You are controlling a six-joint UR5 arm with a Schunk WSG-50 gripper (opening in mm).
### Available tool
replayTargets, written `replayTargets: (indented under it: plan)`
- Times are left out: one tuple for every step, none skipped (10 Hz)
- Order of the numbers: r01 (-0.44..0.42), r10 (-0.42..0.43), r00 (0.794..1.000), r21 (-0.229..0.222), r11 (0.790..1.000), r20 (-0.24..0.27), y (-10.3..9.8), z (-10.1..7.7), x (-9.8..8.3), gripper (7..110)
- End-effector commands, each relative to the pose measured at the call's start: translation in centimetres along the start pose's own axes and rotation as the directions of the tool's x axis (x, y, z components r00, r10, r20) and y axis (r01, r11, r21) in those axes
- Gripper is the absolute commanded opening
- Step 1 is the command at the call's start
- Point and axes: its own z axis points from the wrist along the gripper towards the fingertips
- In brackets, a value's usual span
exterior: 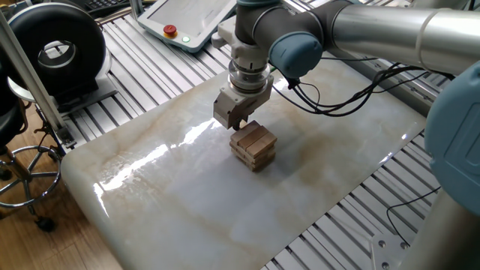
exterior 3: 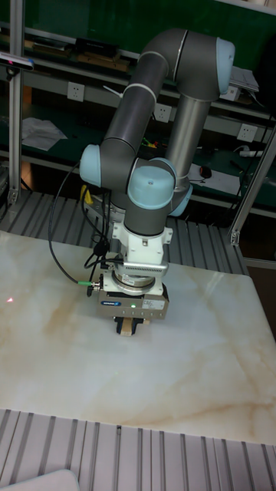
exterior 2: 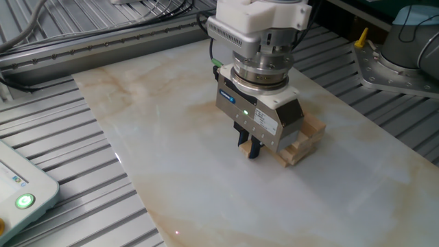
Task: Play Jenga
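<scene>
The Jenga stack (exterior: 253, 145) is a short pile of tan wooden blocks in crossed layers near the middle of the marble slab (exterior: 172, 202). My gripper (exterior: 241, 124) points straight down at the stack's far-left side, close to its upper layers. In the other fixed view the dark fingers (exterior 2: 254, 150) stand apart with a tan block between them, in front of the stack (exterior 2: 306, 136), which the gripper body (exterior 2: 251, 148) partly hides. In the tall fixed view the gripper (exterior 3: 131, 326) covers most of the stack; only a tan sliver (exterior 3: 122, 327) shows.
A teach pendant (exterior: 187, 19) lies on the ribbed metal table behind the slab. A black round device (exterior: 54, 49) and a stool (exterior: 22, 176) stand off the table's left. Black cables (exterior: 352, 90) hang from the arm over the slab's far right.
</scene>
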Motion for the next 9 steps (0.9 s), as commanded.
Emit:
replayTargets:
  plan:
    - [0.013, -0.013, 1.000, -0.012, 1.000, 0.006, 0.05, -0.09, -0.17, 7]
    - [0.016, -0.016, 1.000, -0.013, 1.000, 0.008, 0.06, -0.08, -0.20, 7]
    - [0.019, -0.019, 1.000, -0.013, 1.000, 0.008, 0.04, -0.08, -0.19, 7]
    - [0.025, -0.025, 1.000, -0.013, 1.000, 0.008, -0.01, -0.08, -0.18, 7]
    - [0.031, -0.031, 0.999, -0.013, 0.999, 0.008, -0.07, -0.08, -0.15, 7]
    - [0.037, -0.037, 0.999, -0.013, 0.999, 0.007, -0.11, -0.08, -0.10, 7]
    - [0.044, -0.044, 0.999, -0.014, 0.999, 0.004, -0.15, -0.10, -0.03, 7]
    - [0.050, -0.050, 0.999, -0.011, 0.999, 0.002, -0.25, -0.11, 0.01, 7]
    - [0.051, -0.051, 0.999, -0.011, 0.999, 0.002, -0.26, -0.12, 0.01, 7]
